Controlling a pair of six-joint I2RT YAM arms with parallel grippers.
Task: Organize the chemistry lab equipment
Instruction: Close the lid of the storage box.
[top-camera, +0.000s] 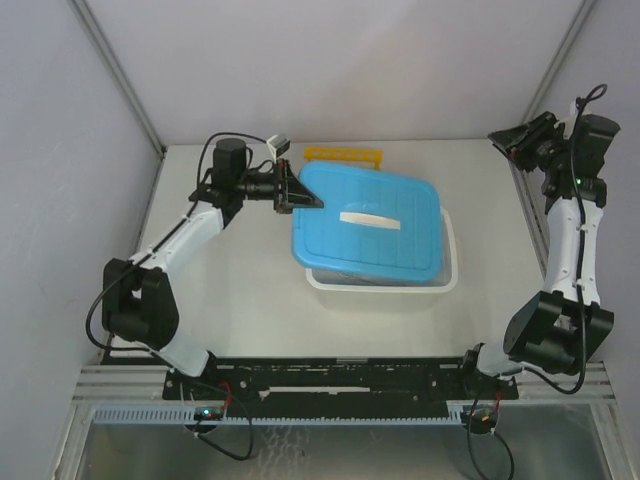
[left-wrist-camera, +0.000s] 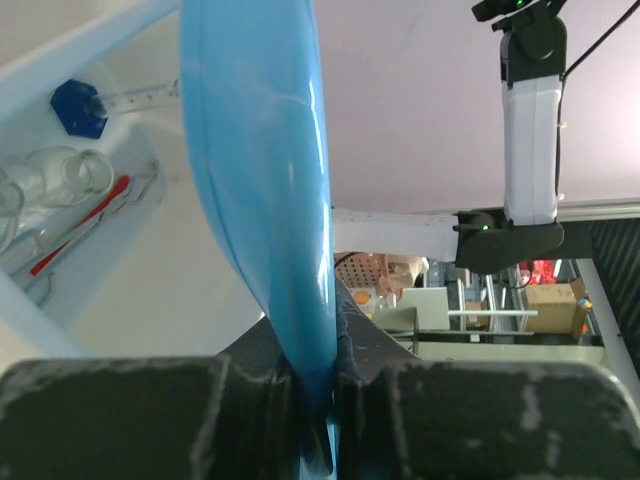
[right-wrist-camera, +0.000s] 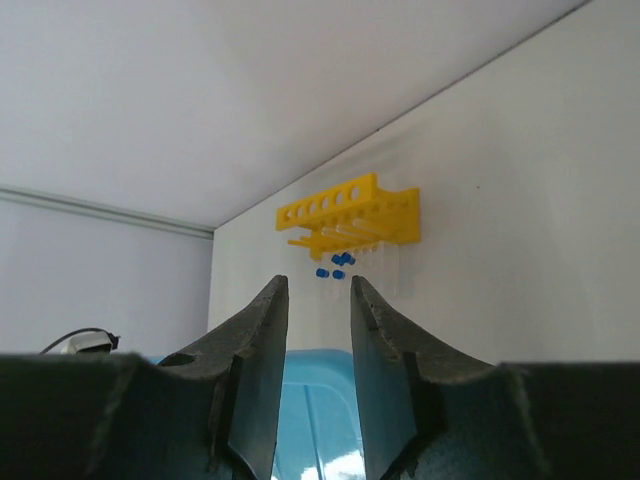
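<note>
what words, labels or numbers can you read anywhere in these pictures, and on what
None can be read.
Blue lid: a pale strip on top, no lettering legible.
Measuring cylinder with the blue base in the white tub: fine scale marks along its side, too small to read.
Cardboard boxes in the background of the left wrist view: markings too blurred to read.
Yellow rack: no text visible.

Overhead: blue lid (top-camera: 368, 222) covers nearly all of the white tub (top-camera: 448, 262); contents unseen there. Yellow rack (top-camera: 343, 154) partly hidden behind the lid. Left wrist view: glass vessels (left-wrist-camera: 70, 175) cut off at the left edge. Right wrist view: blue-capped tubes (right-wrist-camera: 338, 263) too small to count.
</note>
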